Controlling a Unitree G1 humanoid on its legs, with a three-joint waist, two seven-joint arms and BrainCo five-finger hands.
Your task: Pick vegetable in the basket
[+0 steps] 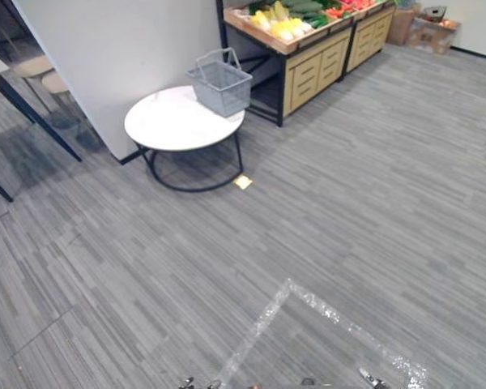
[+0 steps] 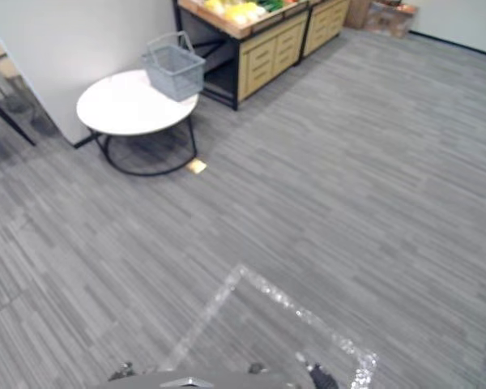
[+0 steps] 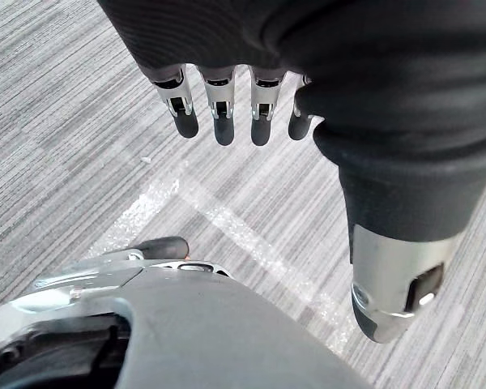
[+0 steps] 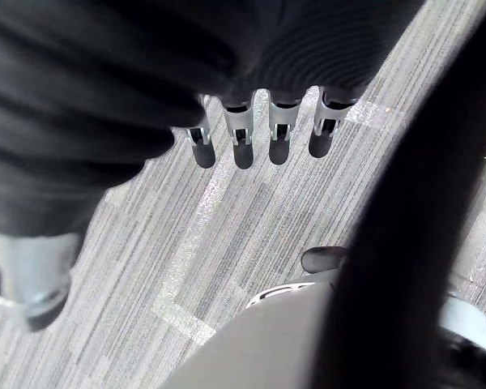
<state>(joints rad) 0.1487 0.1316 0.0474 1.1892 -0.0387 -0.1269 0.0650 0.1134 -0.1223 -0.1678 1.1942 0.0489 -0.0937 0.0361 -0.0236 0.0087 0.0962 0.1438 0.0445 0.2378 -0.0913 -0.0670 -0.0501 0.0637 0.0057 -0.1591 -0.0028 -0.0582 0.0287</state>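
**Nothing picked yet: the whole job is waiting**

The left hand (image 3: 223, 113) and the right hand (image 4: 243, 138) are hanging down, fingers slack and straight, carrying nothing. Well ahead, the grey wire basket (image 1: 221, 85) is sitting on the round white table (image 1: 166, 126), at its edge nearest the wooden produce stand (image 1: 312, 69). Just behind the table, the vegetables (image 1: 283, 20) are lying untouched on that stand. Approaching, grasping and dropping one in are all remaining.

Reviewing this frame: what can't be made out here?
1. What the basket holds: too small in both eye views, screened by its mesh wall.
2. Kinds of vegetables on the stand: far off, cut by the top edge.
3. The yellow scrap beside the table: too small to identify.
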